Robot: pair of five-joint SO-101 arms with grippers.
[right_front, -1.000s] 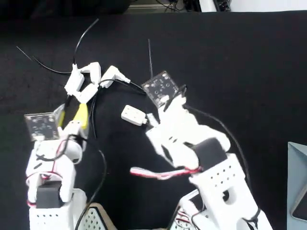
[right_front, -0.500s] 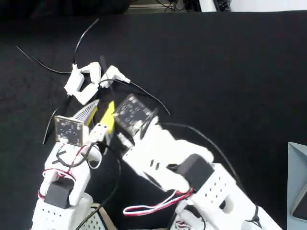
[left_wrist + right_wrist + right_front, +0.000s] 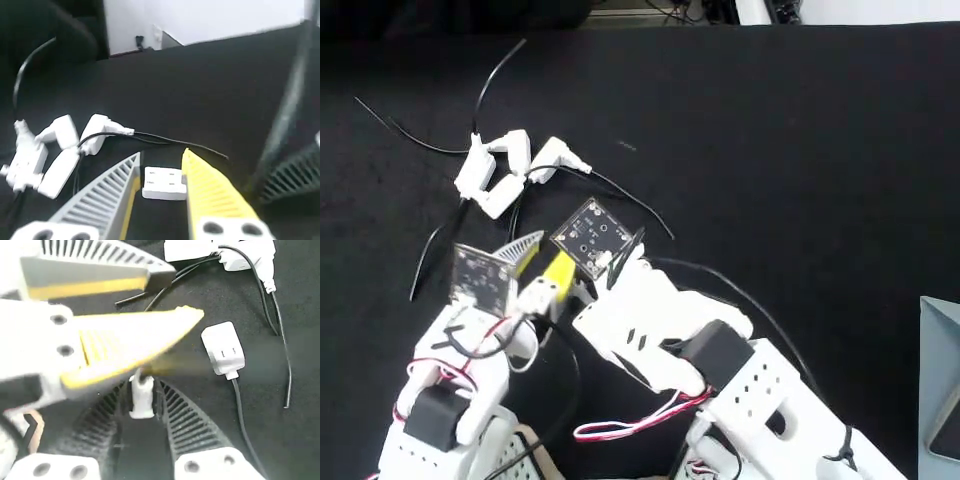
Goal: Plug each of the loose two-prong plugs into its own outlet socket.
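White: one socket (image 3: 162, 182) by parted left tool (image 3: 161, 155), one plug (image 3: 142, 396) clamped in right tool (image 3: 140, 387).

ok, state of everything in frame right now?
left gripper: open, empty
right gripper: shut on held plug
held plug: gripped, not plugged in
socket: lying flat, slots empty
far plug: up against a socket in the white cluster, no bare prongs seen
white cluster: lying loose; cannot tell if anything is mated
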